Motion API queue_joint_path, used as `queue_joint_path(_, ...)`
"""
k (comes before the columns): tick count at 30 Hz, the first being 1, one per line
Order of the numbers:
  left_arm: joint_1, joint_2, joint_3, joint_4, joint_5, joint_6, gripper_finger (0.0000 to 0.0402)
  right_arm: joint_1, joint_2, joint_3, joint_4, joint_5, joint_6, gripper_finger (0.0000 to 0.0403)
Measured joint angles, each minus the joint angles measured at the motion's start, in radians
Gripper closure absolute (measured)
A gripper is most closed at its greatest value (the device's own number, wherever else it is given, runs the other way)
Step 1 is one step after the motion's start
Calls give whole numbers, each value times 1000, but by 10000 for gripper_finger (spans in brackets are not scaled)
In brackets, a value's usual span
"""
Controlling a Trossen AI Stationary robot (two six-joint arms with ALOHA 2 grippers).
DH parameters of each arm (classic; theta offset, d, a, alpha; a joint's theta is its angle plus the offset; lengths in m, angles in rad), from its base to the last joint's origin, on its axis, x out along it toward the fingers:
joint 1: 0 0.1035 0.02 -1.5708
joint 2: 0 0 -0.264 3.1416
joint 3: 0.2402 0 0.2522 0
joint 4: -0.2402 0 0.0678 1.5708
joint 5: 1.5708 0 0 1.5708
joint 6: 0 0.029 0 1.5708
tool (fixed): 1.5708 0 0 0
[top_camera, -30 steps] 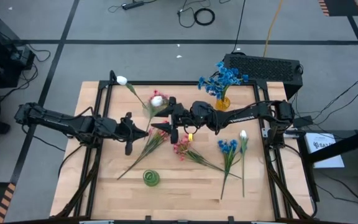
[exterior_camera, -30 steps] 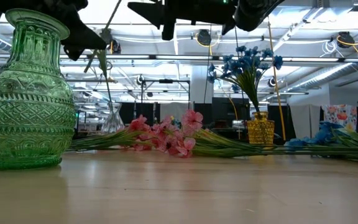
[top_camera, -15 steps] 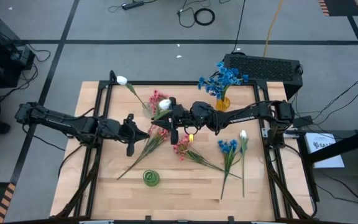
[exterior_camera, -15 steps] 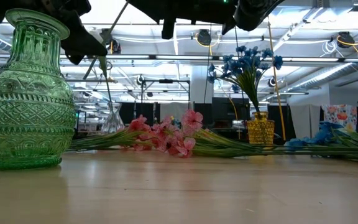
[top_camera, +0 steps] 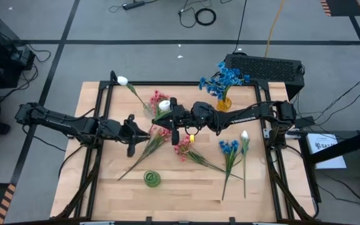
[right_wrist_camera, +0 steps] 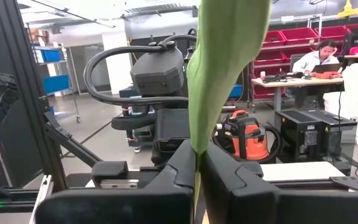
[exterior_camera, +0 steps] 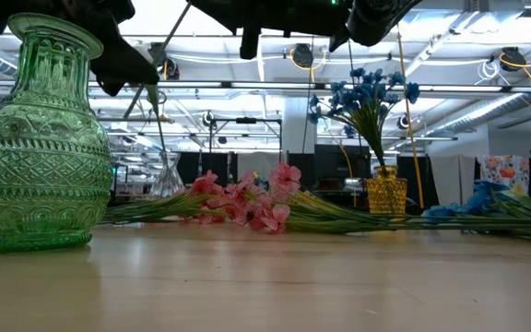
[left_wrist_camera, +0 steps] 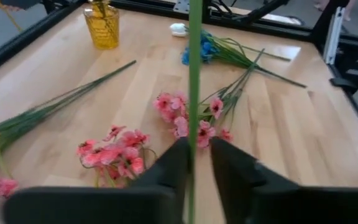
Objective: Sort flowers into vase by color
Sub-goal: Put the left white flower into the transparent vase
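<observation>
A white flower hangs above the table's middle, its blossom (top_camera: 164,106) toward the far side. My right gripper (top_camera: 166,119) (right_wrist_camera: 197,155) is shut on it just below the blossom. Lower down, the thin green stem (left_wrist_camera: 194,74) passes between the slightly parted fingers of my left gripper (top_camera: 147,131) (left_wrist_camera: 197,149). Pink flowers (top_camera: 183,147), blue flowers (top_camera: 229,147) and another white flower (top_camera: 244,135) lie flat on the table. Blue flowers (top_camera: 225,78) stand in a yellow vase (exterior_camera: 385,194). A green vase (top_camera: 152,179) stands near the front edge. My right gripper pinches the white flower's stem at the foot of a broad green leaf (right_wrist_camera: 199,144) between its two fingers. The fingers come about level from the table's right and lie across the stem. The flower is lifted clear of the table. My left gripper has the stem close against one finger (left_wrist_camera: 178,158), with a gap on the other side. I cannot tell whether it touches.
A clear glass vase (exterior_camera: 167,180) at the far left holds a white flower (top_camera: 122,80). A black frame (top_camera: 105,94) rims the table. In the low view the green vase (exterior_camera: 35,138) stands close in front.
My right gripper has shut on the white flower's stem. The blossom has swung a little toward the table's right and near side, up against that gripper. Both arms have stayed in place.
</observation>
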Motion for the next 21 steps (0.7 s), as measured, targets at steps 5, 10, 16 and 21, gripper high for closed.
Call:
queue_joint_path(5, 0, -8, 0, -1, -43, -61, 195, -15, -9, 0, -17, 0, 0, 401)
queue_joint_path(10, 0, -73, 0, -10, -135, -119, 116, -37, -80, 0, -83, 1, -38, 402)
queue_joint_path(16, 0, -176, 0, -58, -141, -82, 103, -72, -157, 0, -89, 4, -91, 402)
queue_joint_path(21, 0, -191, 0, -129, -168, -88, 103, -115, -107, 2, 28, 7, -143, 403)
